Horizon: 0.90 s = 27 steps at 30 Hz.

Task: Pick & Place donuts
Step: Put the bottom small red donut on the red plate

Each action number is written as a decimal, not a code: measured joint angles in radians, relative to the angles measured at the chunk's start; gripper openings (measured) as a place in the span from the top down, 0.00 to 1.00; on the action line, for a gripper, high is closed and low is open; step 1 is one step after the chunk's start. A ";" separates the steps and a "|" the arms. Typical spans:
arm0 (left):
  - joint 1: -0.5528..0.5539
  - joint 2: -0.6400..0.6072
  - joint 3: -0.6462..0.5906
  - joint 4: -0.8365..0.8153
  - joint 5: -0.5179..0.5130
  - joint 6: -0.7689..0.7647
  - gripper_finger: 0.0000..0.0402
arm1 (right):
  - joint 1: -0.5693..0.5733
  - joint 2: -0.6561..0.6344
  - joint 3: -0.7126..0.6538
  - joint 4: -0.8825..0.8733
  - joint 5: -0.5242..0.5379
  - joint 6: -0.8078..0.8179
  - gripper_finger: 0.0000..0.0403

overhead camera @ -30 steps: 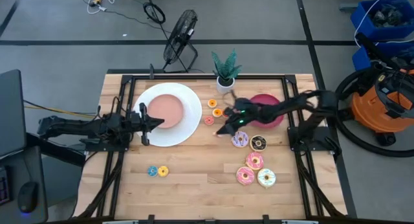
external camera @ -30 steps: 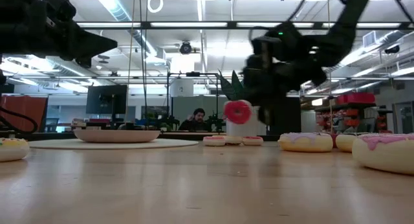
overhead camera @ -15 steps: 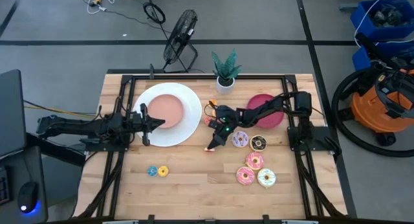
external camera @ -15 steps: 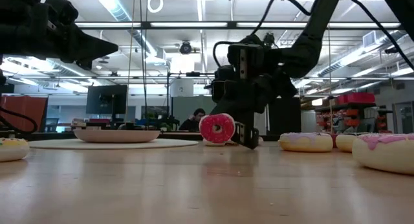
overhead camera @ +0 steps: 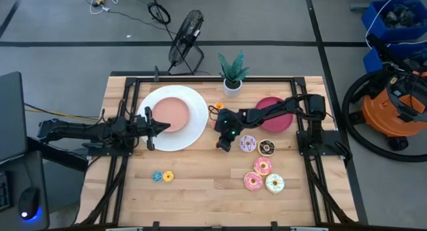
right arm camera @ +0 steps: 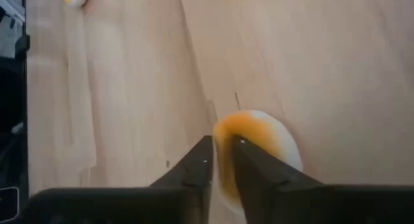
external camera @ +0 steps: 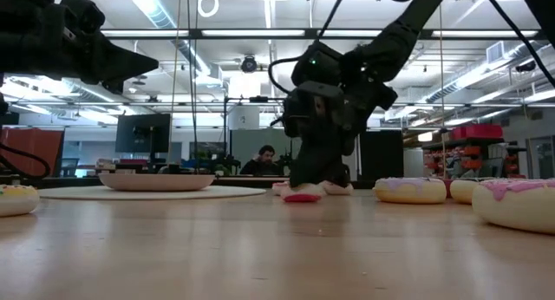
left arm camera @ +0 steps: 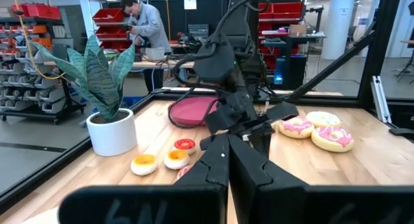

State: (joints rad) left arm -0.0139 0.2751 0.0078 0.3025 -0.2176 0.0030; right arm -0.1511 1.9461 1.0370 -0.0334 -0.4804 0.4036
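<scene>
Right now the right gripper (overhead camera: 224, 143) is down at the tabletop near the table's middle, its fingers (right arm camera: 202, 164) opening around the rim of a small donut (right arm camera: 255, 153) that sits on the wood directly under the tips, between the big white plate (overhead camera: 193, 124) and the purple donut (overhead camera: 247, 143). Any placing on the plate means carrying it toward the left gripper (overhead camera: 151, 128), which waits over the plate's edge, fingers pressed together.

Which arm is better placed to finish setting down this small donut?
Right. Its tool is down at the table, opening to release the small donut. The left tool hangs over the white plate.
</scene>
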 joint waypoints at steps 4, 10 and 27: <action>0.000 0.000 0.000 0.000 0.000 -0.018 0.98 | 0.016 -0.028 0.027 -0.048 0.014 -0.054 0.63; 0.000 0.000 0.000 -0.001 0.000 -0.018 0.98 | 0.053 -0.116 0.080 -0.255 0.103 -0.174 0.39; 0.000 0.000 0.000 0.000 0.000 -0.018 0.98 | 0.048 0.009 0.131 -0.266 0.290 -0.064 0.67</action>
State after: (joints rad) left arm -0.0140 0.2749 0.0074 0.3023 -0.2176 -0.0151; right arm -0.1032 1.9553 1.1682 -0.2996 -0.1907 0.3394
